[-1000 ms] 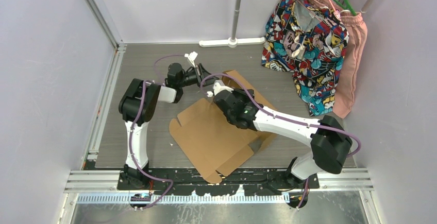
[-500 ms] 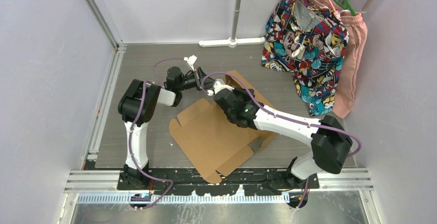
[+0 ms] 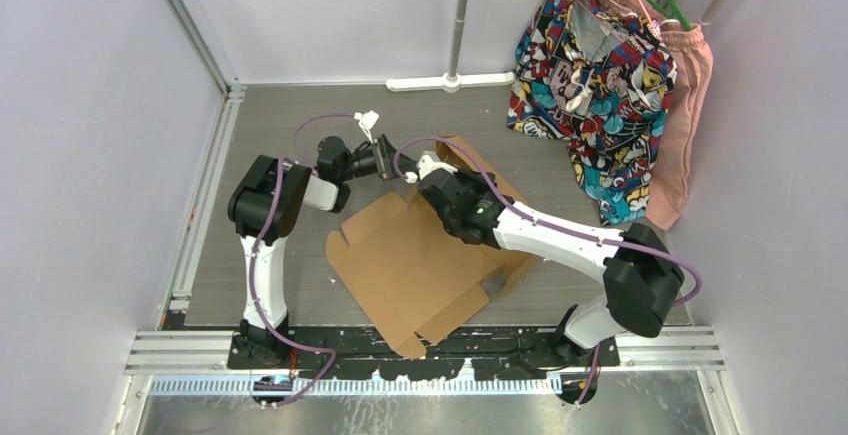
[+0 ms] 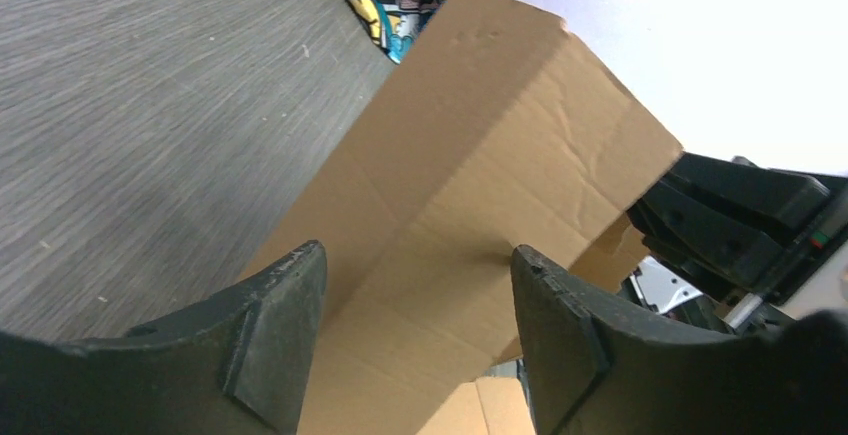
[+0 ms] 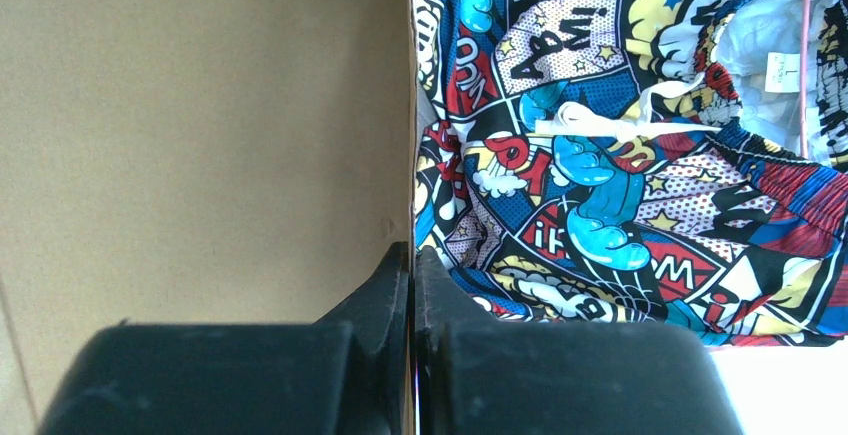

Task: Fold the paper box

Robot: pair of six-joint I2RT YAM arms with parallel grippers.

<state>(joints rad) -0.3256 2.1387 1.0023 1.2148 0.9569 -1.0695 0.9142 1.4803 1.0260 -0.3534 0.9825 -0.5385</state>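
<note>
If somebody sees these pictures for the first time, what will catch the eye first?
The brown paper box lies mostly flat at centre, with one flap raised at its far side where both arms meet. The right end effector is shut on that flap's edge, and the left end effector is open just before it. Next comes the loud comic-print garment hanging at far right, beside a pink garment.

From above, the right arm [image 3: 540, 232] hides part of the paper box [image 3: 400, 265]; the right claw [image 5: 412, 275] runs off its camera's lower edge.
</note>
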